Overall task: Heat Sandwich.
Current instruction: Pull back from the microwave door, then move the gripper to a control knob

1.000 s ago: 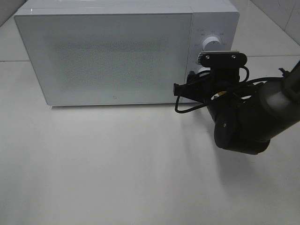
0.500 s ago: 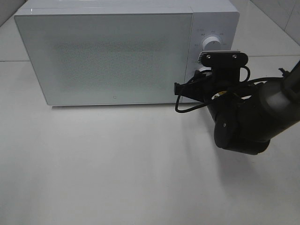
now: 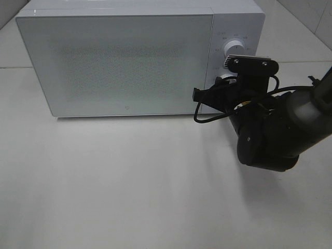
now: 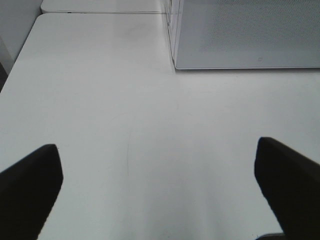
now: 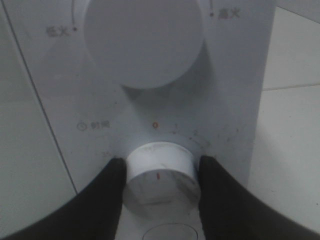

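Right tool (image 5: 159, 175) is clamped on the timer knob (image 5: 159, 182) at the right end of the microwave (image 3: 236, 23). Left tool (image 4: 160, 190) hangs wide open, empty, over the table (image 4: 100, 100). Door (image 3: 119, 62) is shut, sandwich not visible, presumably inside. Pretty much just setting the time left, I'd say.
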You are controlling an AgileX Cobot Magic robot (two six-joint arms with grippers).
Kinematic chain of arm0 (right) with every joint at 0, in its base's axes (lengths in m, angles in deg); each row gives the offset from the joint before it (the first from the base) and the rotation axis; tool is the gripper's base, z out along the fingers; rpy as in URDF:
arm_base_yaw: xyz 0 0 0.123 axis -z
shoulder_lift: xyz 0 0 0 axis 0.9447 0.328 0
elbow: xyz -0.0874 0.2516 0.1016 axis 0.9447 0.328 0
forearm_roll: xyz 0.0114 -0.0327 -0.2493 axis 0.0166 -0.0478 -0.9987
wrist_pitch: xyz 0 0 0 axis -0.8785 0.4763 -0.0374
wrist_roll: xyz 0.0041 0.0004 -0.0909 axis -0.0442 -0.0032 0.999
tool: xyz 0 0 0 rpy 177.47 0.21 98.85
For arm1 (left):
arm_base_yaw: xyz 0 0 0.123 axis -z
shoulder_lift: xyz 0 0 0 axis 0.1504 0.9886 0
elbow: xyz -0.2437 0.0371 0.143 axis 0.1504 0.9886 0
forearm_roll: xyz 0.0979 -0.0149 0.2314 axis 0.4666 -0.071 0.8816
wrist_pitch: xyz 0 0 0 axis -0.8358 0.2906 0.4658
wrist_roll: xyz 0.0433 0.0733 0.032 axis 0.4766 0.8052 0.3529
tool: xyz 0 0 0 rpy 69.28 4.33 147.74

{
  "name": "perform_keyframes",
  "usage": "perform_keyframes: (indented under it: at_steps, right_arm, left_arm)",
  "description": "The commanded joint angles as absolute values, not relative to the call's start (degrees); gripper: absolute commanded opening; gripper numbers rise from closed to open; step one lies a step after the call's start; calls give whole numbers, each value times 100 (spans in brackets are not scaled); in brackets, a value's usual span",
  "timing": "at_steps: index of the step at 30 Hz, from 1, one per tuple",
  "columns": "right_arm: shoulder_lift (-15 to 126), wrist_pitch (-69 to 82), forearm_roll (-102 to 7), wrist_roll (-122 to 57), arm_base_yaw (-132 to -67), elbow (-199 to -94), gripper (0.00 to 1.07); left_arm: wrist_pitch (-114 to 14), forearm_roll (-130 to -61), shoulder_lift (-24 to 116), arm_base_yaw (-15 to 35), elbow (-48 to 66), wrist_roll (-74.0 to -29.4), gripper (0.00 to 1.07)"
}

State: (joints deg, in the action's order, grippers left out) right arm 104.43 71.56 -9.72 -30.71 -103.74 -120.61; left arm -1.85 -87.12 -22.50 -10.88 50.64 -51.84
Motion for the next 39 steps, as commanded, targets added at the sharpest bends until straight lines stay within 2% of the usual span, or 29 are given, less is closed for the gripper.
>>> perform_keyframes:
  at_steps: [1, 9, 39]
  right_arm:
    - [10408, 7534, -1230, -3564, -10351, -12106, 22]
    - [10408, 7546, -1265, -4618, -10351, -12106, 19]
    - [10408, 7494, -1288, -9030, -10351, -12101, 21]
  left_arm:
    - [-214, -8718, -2422, -1100, 5081, -5196, 101]
    - [-214, -8718, -2422, -1100, 5081, -5196, 101]
    - [-214, -8718, -2422, -1100, 5081, -5196, 101]
